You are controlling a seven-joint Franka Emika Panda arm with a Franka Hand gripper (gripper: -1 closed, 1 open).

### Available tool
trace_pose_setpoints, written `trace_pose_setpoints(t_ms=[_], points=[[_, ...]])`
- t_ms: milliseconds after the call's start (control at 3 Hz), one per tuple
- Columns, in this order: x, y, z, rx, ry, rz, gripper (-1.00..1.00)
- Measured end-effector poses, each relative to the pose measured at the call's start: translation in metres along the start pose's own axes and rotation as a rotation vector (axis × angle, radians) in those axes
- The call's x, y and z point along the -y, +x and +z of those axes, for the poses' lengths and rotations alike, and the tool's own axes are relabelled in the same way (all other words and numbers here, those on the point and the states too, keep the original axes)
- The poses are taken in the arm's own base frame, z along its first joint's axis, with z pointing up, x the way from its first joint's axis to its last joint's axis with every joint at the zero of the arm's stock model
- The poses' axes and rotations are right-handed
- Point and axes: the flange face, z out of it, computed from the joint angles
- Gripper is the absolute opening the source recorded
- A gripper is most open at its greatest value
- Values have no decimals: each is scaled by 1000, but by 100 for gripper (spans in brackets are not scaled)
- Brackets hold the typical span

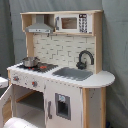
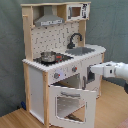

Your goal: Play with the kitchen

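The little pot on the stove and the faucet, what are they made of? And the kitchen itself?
The pot looks like shiny metal: it is silvery and glints. The faucet is matte black, maybe plastic or painted metal; the look leaves it open. The kitchen seems to be painted white board with light wood edges, going by its tan frame and flat white panels.
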Motion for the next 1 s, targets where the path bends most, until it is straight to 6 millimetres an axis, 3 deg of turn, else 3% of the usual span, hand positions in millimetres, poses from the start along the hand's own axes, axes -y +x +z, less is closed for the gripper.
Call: trace_pose_setpoints(t_ms=[1000], points=[[-42, -67, -8, 12, 21, -78, 100]])
